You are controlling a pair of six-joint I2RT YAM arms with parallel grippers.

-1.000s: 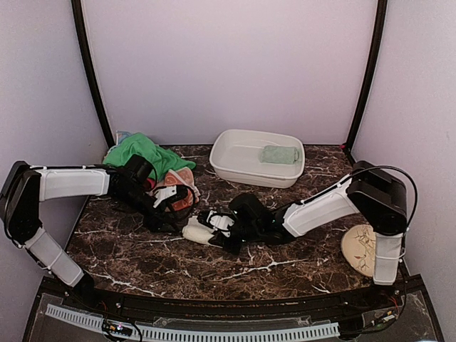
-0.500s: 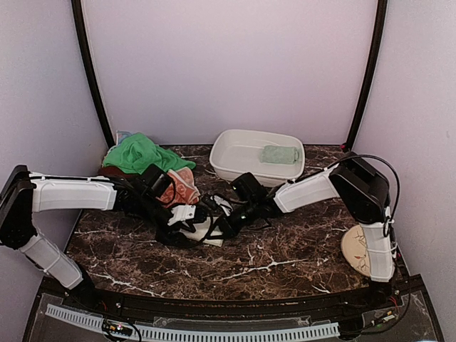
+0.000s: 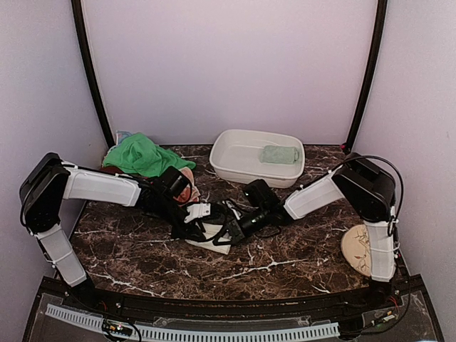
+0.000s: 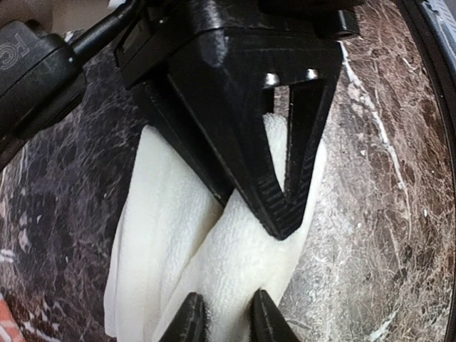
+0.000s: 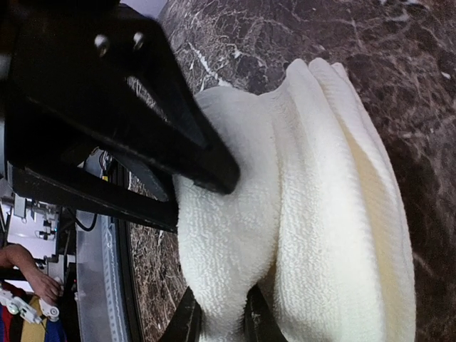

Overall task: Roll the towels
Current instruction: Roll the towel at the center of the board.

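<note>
The dark marbled tabletop (image 3: pixel 299 267) carries a white basin (image 3: pixel 235 169) at its rear middle. The left arm (image 3: pixel 100 187) and right arm (image 3: pixel 313 199) both reach in to a spot in front of the basin, a little left of it. There the cream-white towel (image 3: pixel 205 241) lies in thick soft folds. The bright green towel (image 3: pixel 139 153) is heaped left of the basin in the back corner. The orange swirl towel (image 3: pixel 188 188) lies left of the basin and nearer. The round plate (image 3: pixel 356 246) sits right of the basin and nearer. The sage-green towel (image 3: pixel 279 154) lies folded inside the basin's right end. The left tool (image 4: pixel 224 320) pinches a fold of the cream-white towel, and the right tool (image 5: pixel 219 320) is clamped on another fold, tip facing tip.
</note>
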